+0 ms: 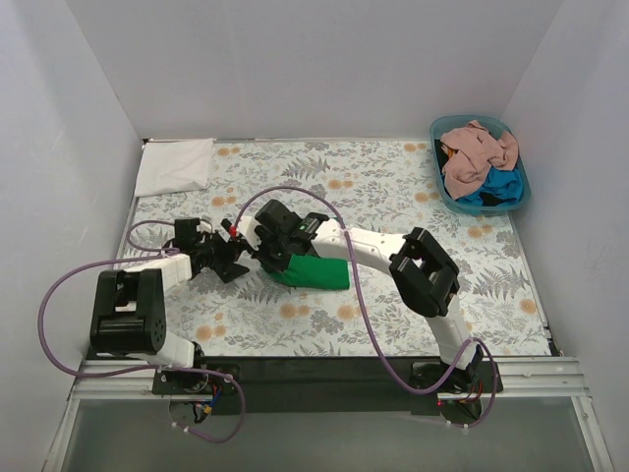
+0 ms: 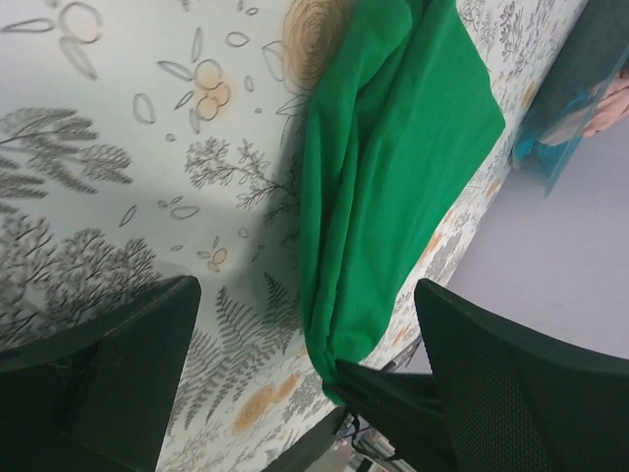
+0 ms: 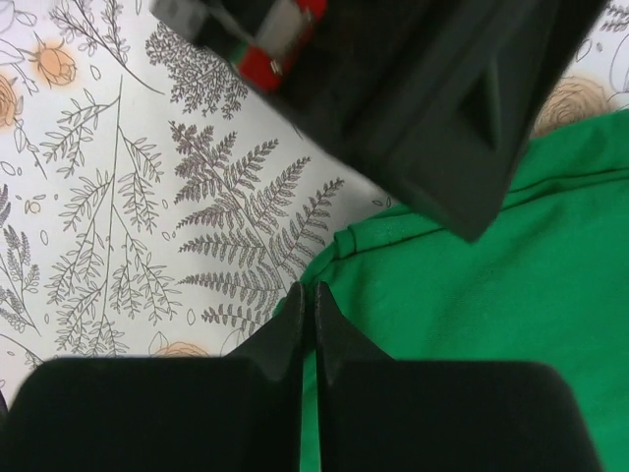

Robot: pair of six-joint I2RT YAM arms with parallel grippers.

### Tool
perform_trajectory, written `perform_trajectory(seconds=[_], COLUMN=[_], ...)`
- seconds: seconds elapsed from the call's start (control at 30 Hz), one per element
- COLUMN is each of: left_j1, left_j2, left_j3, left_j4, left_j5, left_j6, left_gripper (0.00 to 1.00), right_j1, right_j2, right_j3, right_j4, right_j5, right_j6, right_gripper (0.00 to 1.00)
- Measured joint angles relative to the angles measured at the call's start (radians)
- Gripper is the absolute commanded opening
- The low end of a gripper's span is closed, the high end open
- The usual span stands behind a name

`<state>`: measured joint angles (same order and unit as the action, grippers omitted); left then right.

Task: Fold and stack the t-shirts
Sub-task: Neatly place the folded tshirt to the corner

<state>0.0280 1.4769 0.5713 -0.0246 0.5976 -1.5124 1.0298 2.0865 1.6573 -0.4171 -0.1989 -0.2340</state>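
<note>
Flowered worktop (image 1: pixel 393 187) carries a green shirt (image 1: pixel 316 272); right tool (image 3: pixel 307 288) pinches its edge (fingers together), left tool (image 2: pixel 305 295) gapes apart.

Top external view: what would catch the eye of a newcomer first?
The bright green cloth t-shirt lies mid-table on the floral covering, where the right gripper pinches its edge and the left gripper hovers open. At the far right corner, a blue plastic tub holds crumpled salmon-pink cloth and blue cloth.
</note>
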Motion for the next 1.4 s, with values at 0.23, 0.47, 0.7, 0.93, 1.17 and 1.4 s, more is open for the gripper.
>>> perform_trajectory(seconds=[0.23,0.47,0.7,0.93,1.17,1.4], left_j1=[-0.113,-0.172,-0.191,-0.197,-0.208,-0.216], left_j2=[0.051,0.134,0.192,0.231,0.253,0.27], left_j3=[0.0,0.05,0.093,0.118,0.149,0.224], left_j4=[0.136,0.201,0.206,0.205,0.182,0.086], left_j5=[-0.044,-0.073,-0.118,-0.149,-0.207,-0.264], left_j6=[-0.119,-0.2,-0.239,-0.25,-0.233,-0.13], left_gripper=[0.92,0.81,0.59,0.44,0.18,0.0], right_j1=[-0.016,-0.026,-0.036,-0.039,-0.039,-0.048], right_j2=[0.0,0.0,0.001,0.016,0.039,0.041], right_j3=[0.024,0.082,0.136,0.137,0.148,0.151], right_j4=[-0.003,-0.009,-0.008,-0.008,-0.008,-0.012], right_j5=[-0.022,-0.028,-0.028,-0.03,-0.037,-0.036], right_j6=[0.021,0.045,0.063,0.076,0.082,0.09], right_gripper=[0.01,0.01,0.01,0.01,0.01,0.7])
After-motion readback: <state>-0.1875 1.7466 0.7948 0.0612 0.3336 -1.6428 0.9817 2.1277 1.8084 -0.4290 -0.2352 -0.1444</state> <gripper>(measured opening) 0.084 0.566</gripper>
